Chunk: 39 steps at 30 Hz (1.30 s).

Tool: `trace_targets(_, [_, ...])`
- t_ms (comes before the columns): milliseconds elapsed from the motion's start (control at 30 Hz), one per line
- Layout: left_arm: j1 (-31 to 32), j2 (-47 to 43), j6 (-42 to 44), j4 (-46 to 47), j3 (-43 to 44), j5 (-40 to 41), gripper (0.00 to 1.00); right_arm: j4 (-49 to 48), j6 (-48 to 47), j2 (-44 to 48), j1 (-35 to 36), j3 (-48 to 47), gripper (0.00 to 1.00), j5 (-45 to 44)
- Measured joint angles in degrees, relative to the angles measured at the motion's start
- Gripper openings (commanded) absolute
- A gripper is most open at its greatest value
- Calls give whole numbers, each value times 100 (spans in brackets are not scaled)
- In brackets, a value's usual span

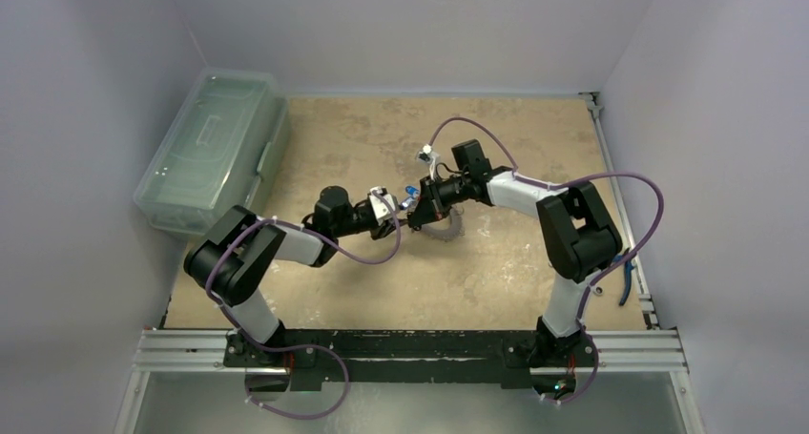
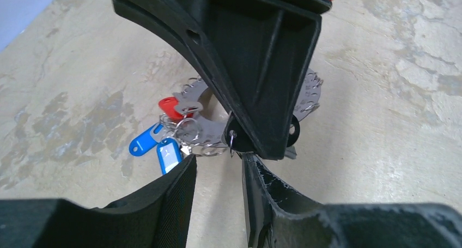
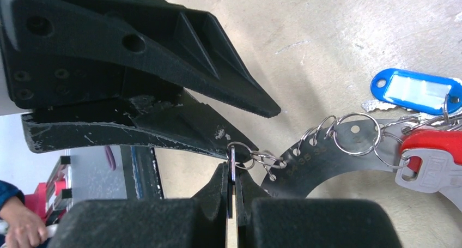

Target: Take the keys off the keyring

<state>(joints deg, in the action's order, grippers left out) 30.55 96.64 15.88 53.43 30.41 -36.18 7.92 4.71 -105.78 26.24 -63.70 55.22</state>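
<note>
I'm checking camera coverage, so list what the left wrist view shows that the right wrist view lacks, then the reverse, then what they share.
Left wrist only: a second blue tag and the stretch of the keyring on the far side of the right gripper. Right wrist only: a person's hand at the lower left. Both: the right gripper shut on a thin key, the left gripper open and empty, the red key, one blue tag, the mottled table.
</note>
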Motion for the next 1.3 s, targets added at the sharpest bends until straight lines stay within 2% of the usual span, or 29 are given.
trace_targets(100, [17,-2,87,-92,0,-129,36,87,-90,33,2,-42,0,-24])
trace_targets(500, [31,-13,15,-63,0,-214,21,181,-223,122,0,-59,0,-24])
trace_targets(667, [31,-13,-76,-13,0,-212,27,170,-219,129,0,-59,0,-17])
trace_targets(800, [28,-13,-195,15,-2,-190,25,173,-214,129,0,-59,0,-4])
trace_targets(967, [28,-13,-326,66,-2,-131,19,164,-208,129,0,-59,0,26])
trace_targets(1033, [31,-13,-350,101,-2,-125,11,151,-197,129,0,-59,0,48])
trace_targets(1067, [31,-13,-372,122,-2,-120,2,149,-192,129,0,-59,0,74])
trace_targets(1100, [31,-13,-417,136,-2,-111,0,149,-186,129,0,-59,0,105])
trace_targets(1300, [22,-13,-588,199,-2,-133,0,114,-85,142,-11,-59,0,184])
